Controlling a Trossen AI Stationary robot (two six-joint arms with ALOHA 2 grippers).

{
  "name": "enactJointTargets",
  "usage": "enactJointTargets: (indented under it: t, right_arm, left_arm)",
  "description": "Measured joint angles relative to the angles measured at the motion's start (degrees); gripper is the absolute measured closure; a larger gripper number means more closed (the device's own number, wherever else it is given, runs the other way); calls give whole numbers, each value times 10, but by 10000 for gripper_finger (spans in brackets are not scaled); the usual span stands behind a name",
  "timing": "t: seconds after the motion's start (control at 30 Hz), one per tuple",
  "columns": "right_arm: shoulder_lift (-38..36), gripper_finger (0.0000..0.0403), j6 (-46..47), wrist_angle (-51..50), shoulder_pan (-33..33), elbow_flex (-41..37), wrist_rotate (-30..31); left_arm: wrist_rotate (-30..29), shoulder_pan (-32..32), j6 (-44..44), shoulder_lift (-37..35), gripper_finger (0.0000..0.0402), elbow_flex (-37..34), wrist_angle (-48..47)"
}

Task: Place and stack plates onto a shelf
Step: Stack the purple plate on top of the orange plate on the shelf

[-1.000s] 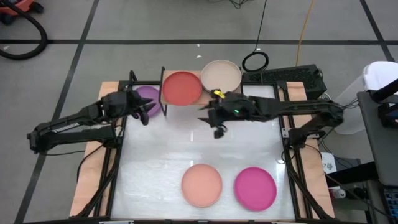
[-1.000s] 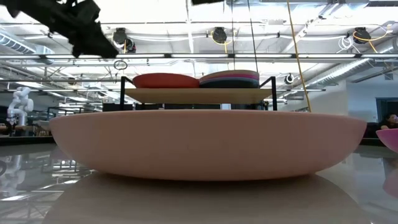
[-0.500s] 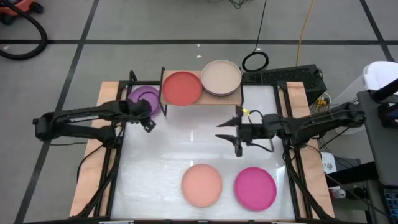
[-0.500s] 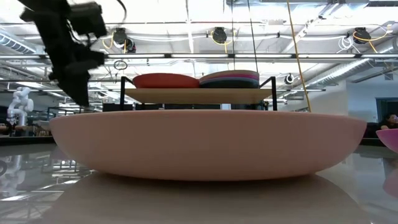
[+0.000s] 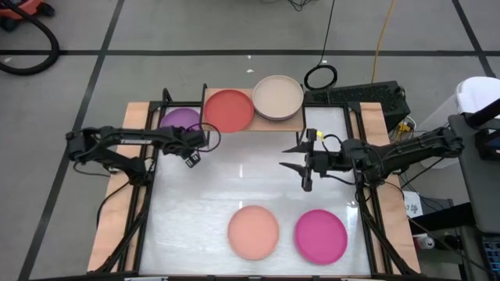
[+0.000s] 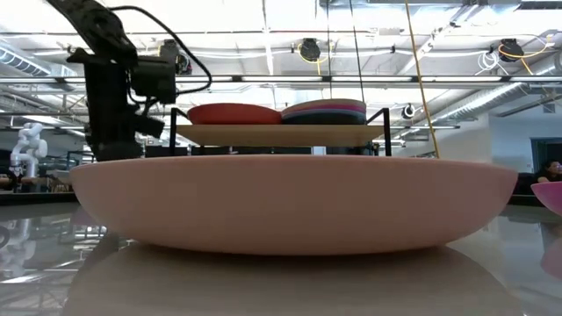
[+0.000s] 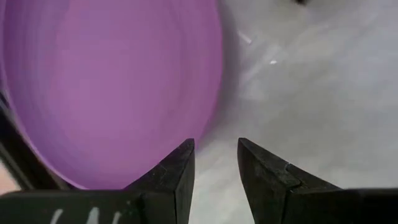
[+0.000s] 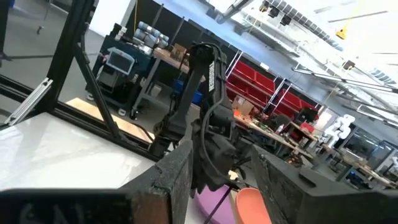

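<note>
Table (image 5: pixel 195 211): we saw a large, glossy white top that carried everything, with pale wood strips along its left and right edges.
Shelf (image 5: pixel 295 125): a small rectangular light-wood board on thin black metal legs stood at the table's far edge, near the middle.
Stack on shelf: we found a beige plate (image 5: pixel 277 96) topping the pile on the board's right half; the low view showed several coloured rims beneath it.
Red plate (image 5: pixel 228 109): round, shallow and matte, it lay alone on the board's left half.
Purple plate (image 5: pixel 179 119): it sat on the table's far left corner, just beside the shelf's left legs.
Salmon plate (image 5: pixel 253 231): it rested flat at the near edge, about the middle.
Magenta plate (image 5: pixel 321 236): it lay just beside the salmon one, toward the near right corner.
Left gripper (image 5: pixel 193 154): we saw it by the purple plate's rim, fingers (image 7: pixel 177 168) slightly parted, holding nothing.
Right gripper (image 5: pixel 295 156): it hung over bare table right of centre, fingers partly open and empty.
</note>
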Motion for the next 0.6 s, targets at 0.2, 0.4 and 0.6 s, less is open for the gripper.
enactJointTargets:
  t: [0.2, 0.4, 0.6]
  right_arm:
    - [0, 257, 8, 0, 0, 0, 0]
    - [0, 257, 14, -5, 0, 0, 9]
    - [0, 257, 15, -11, 0, 0, 9]
  left_arm:
    - [-17, 30, 34, 40, 274, 0, 28]
    - [-14, 56, 52, 74, 277, 0, 33]
    - [-6, 59, 50, 88, 351, 0, 34]
